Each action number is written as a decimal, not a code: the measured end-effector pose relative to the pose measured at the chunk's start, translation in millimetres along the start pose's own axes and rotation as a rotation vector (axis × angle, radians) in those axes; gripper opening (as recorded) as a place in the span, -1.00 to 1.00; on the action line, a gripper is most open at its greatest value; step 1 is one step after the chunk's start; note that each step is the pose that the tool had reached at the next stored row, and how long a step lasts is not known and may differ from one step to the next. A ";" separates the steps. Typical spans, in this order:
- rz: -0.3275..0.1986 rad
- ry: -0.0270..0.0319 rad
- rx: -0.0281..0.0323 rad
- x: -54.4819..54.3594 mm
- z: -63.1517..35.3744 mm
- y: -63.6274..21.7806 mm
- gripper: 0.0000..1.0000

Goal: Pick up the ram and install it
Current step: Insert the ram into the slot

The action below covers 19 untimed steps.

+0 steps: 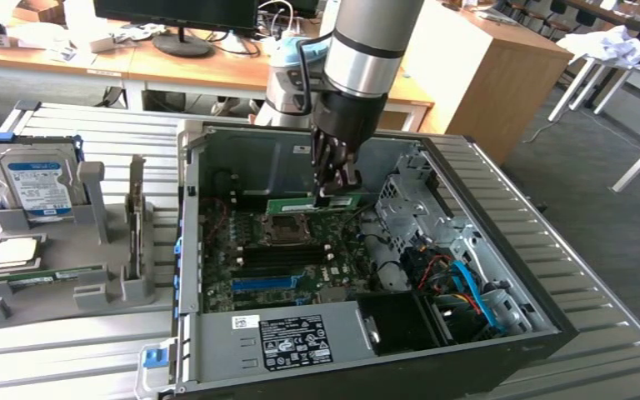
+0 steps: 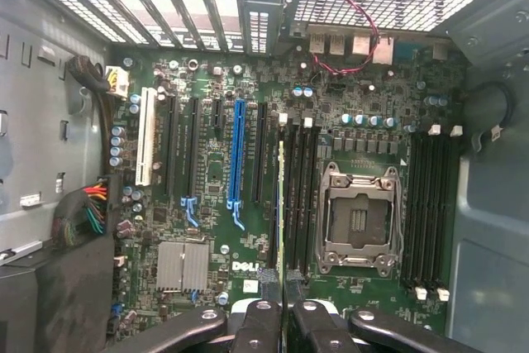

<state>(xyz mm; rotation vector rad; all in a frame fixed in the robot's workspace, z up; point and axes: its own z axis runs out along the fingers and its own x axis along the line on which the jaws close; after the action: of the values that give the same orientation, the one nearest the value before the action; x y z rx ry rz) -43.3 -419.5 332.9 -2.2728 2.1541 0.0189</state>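
Inside the computer case (image 1: 470,242), claw (image 1: 335,197) grips ram (image 1: 311,202) edge-on.

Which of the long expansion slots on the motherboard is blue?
The blue slot between black slots; the white slot sits farther toward the case wall.

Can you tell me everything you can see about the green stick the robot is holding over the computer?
The long, thin green circuit-board stick, the ram, lies level on its long edge inside the open computer case, above the memory slots beside the motherboard's processor socket. The robot's dark tool is shut on its top edge. In the wrist view the ram appears edge-on as a narrow pale-green strip running out from between the tool's fingertips, lined up along the black memory slots beside the socket. It does not sit in a slot yet.
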 end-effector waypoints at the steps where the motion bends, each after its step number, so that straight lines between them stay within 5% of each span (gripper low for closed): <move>1: 0.000 0.0000 0.0000 0.0 0.2 0.0 -0.74; 19: 0.000 0.0000 0.0000 0.1 3.6 0.0 -0.74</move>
<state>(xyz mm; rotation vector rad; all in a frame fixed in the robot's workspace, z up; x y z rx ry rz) -43.3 -419.5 329.3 -2.2728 2.1540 0.0189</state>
